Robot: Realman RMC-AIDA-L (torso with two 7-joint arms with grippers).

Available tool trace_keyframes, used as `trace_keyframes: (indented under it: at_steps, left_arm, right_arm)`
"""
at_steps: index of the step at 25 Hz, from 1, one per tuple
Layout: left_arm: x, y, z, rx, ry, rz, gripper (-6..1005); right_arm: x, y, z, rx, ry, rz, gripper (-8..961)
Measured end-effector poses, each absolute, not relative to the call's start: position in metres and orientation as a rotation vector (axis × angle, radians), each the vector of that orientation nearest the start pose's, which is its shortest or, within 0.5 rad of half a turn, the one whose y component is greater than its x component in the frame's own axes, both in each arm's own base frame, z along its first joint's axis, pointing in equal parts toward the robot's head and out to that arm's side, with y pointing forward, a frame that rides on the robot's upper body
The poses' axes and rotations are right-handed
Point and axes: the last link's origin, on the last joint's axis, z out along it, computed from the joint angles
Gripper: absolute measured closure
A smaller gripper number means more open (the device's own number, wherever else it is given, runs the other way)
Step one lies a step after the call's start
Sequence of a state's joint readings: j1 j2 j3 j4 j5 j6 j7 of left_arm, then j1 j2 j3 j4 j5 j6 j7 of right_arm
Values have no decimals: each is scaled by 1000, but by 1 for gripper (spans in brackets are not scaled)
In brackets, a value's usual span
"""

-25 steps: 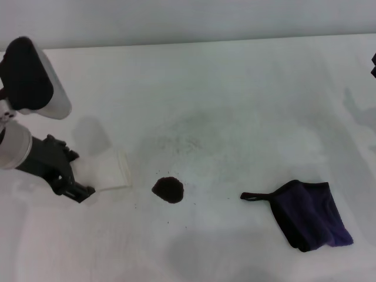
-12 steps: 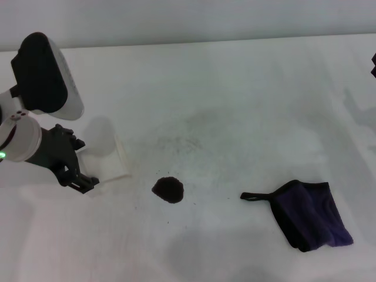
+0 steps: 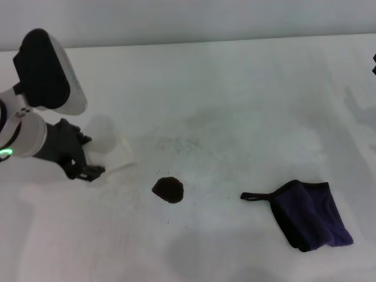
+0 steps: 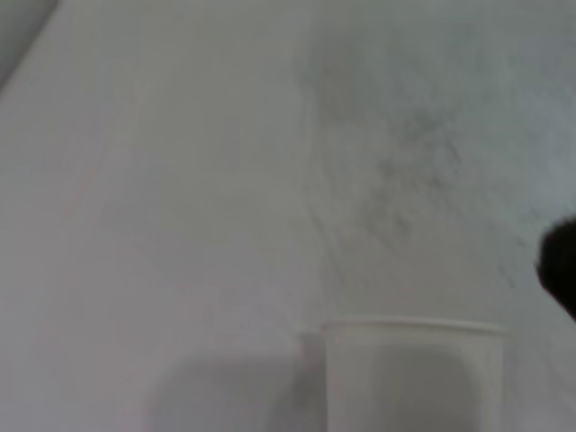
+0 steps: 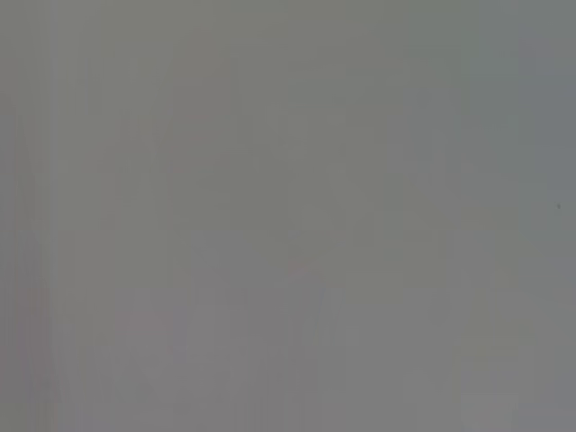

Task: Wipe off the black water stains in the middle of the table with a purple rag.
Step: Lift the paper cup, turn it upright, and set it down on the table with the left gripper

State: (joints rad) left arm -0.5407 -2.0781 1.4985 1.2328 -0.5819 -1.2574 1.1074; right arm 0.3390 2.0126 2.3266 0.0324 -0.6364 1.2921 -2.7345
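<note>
The black water stains (image 3: 168, 190) form a small dark blotch in the middle of the white table (image 3: 235, 106), with tiny specks around it. The blotch also shows at the edge of the left wrist view as a dark patch (image 4: 561, 270). The purple rag (image 3: 310, 215) lies folded to the right of the blotch, its black loop pointing toward it. On the left, my left gripper (image 3: 85, 164) is closing on a white cup (image 3: 109, 147), which is tilted on the table. The cup's rim (image 4: 409, 327) appears in the left wrist view. The right gripper is out of view.
Faint grey smudges (image 3: 179, 141) spread behind the blotch. A small dark part of the right arm (image 3: 373, 64) shows at the right edge. The right wrist view shows only a plain grey surface.
My left arm has shifted slightly to the right with the cup. The cup has swung from lying toward the blotch to a more upright tilt. Blotch and rag have not moved.
</note>
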Motion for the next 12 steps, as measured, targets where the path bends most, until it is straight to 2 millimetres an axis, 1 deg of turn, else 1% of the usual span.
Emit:
trace_keyframes:
  at_steps: [3, 8, 12]
  left_arm:
    - [-199, 368, -28, -2701, -201, 462, 304]
    - [-190, 380, -25, -2604, -238, 210, 332]
    - [-186, 385, -34, -2573, -334, -4, 361]
  right_arm:
    - [389, 289, 46, -1492, 615, 702, 82]
    - [388, 290, 46, -1497, 606, 704, 82]
    - [387, 291, 48, -1493, 597, 707, 82]
